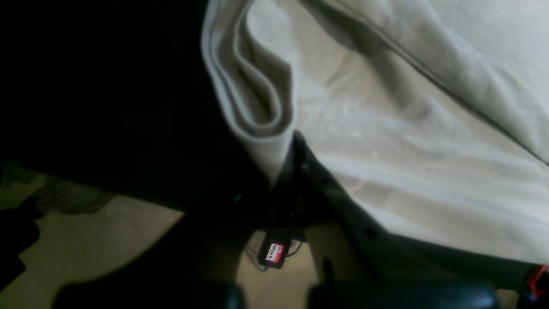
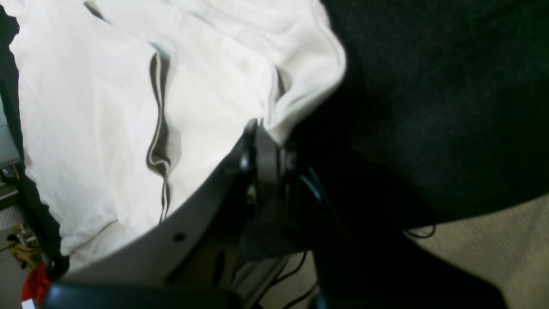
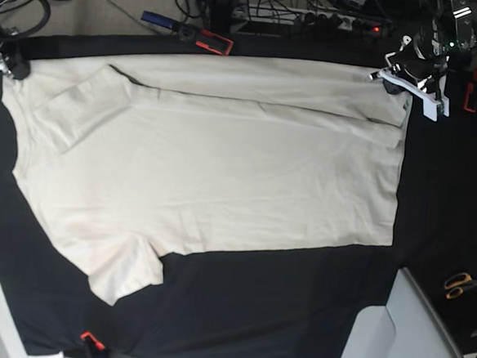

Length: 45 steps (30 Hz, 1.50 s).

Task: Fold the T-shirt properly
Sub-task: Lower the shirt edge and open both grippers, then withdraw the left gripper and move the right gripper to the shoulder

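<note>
On the black table cover (image 3: pixel 294 314), T-shirt (image 3: pixel 223 170) spread between both arms, far edge pinched at its two corners. Left gripper (image 3: pixel 402 88) clamped on one corner, fabric bunched at the tips; right gripper (image 3: pixel 18 72) clamped on the other. Risks, as judged: bunched corner could slip out if pulled unevenly; loose flap by the right gripper could be trapped as a crease when folded over; skewed near-side sleeve (image 3: pixel 126 269) could be left sticking out; cloth could be dragged if corners are kept low.
</note>
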{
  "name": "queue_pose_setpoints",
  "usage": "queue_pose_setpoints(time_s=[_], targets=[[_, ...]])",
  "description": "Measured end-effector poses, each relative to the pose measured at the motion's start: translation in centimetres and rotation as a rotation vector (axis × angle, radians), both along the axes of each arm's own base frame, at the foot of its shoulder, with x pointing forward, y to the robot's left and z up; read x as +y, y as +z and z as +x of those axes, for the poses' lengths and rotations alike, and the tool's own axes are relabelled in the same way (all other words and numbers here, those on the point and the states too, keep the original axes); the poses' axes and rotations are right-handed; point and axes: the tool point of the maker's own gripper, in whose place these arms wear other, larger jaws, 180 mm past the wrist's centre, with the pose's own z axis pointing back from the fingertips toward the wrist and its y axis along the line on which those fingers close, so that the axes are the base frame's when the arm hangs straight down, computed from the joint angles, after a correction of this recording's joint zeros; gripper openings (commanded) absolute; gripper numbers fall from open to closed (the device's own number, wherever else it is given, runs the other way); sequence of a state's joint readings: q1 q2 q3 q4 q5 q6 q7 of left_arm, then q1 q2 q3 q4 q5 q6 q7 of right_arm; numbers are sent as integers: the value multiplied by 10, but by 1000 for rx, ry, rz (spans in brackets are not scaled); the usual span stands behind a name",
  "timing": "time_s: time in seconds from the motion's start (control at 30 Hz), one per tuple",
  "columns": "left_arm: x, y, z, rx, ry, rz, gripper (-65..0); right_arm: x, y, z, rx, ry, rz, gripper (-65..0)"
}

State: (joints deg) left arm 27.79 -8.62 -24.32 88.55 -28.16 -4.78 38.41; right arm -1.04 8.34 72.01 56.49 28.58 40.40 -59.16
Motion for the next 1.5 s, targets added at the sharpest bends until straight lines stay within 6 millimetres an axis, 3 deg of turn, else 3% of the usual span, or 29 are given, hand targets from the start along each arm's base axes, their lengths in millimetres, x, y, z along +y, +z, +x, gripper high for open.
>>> queue_pose_setpoints(time_s=[0.03,0.07,0.13,0.2,0.27,0.63,0.77,0.97,1.03,1.2,1.33,1.5], targets=[[-2,-1,-1,4,1,4,-617,0,0,-1,-1,-3,-1,-599],[-3,-2,-2,8,1,7,-545,1,0,0,-6,-4,2,-560],[0,-4,-4,22,-7,29,-439,4,1,3,-24,-2,9,-452],[3,-4,-6,28,-5,38,-415,6,3,6,-44,-7,12,-360],[5,-5,-7,31,0,39,-415,6,4,6,-57,-9,10,-318],[23,-12,-16,-2,79,29,-415,-2,3,-11,-58,-42,-12,-308],[53,-10,-38,34,161,62,-415,-4,3,-16,-57,-44,-19,-308],[101,-3,-90,135,301,143,-413,-18,4,-31,-44,-105,-34,-308],[108,1,-89,124,316,157,-413,-23,7,-37,-7,-86,-70,-308],[104,12,-67,60,296,151,-413,-31,12,-57,113,-46,-131,-309],[107,22,-57,33,291,175,-413,-39,22,-54,100,-46,-178,-309],[129,71,-30,-103,305,261,-415,-66,57,-34,48,-37,-312,-309]])
